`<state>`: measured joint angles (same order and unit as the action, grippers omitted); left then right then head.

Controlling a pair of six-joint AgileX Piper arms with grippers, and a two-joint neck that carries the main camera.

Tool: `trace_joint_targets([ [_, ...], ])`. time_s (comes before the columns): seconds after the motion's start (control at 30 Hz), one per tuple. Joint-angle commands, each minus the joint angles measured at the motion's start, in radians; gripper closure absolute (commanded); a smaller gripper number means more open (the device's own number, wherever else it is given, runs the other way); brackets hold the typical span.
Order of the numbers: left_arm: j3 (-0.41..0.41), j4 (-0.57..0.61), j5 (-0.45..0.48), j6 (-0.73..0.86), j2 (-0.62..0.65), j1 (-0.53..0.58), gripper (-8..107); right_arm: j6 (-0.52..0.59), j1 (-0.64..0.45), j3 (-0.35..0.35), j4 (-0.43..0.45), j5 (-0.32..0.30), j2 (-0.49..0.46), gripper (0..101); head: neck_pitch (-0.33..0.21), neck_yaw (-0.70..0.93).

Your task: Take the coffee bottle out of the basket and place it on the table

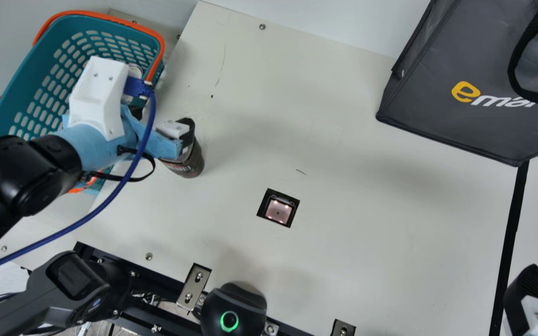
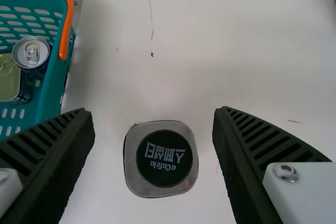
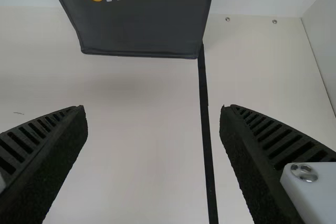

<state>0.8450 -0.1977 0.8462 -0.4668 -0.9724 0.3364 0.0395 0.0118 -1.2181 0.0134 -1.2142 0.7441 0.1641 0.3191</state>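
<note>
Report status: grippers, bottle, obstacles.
Left gripper open at coffee bottle. Right gripper open, holding nothing. Bottle upright on table, outside basket. Basket close alongside.

1 coffee bottle [image 2: 161, 159] stands near the basket [image 2: 51, 95].

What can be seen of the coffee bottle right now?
The coffee bottle stands upright on the cream table, beside the teal basket. Its partly hidden body is dark brown with print; its top is a grey, metallic-looking rounded square with a round black centre, white lettering and a small pink mark near one corner. The left gripper is open above it, with a visible gap on either side.
</note>
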Motion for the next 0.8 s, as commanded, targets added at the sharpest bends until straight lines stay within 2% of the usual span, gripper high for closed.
trace_joint_targets([
  [0.0,0.01,0.009,0.004,0.016,0.001,-0.009,9,0.0,0.0,0.0,0.0,0.0,0.0,11,-0.026,0.002],
  [0.4,0.063,0.05,0.026,0.077,0.001,-0.054,9,0.0,0.0,0.0,0.0,0.001,0.0,11,-0.026,0.002],
  [0.77,0.071,0.053,0.027,0.084,-0.002,-0.061,9,0.0,0.0,0.0,0.0,0.001,0.0,11,-0.026,0.002],
])
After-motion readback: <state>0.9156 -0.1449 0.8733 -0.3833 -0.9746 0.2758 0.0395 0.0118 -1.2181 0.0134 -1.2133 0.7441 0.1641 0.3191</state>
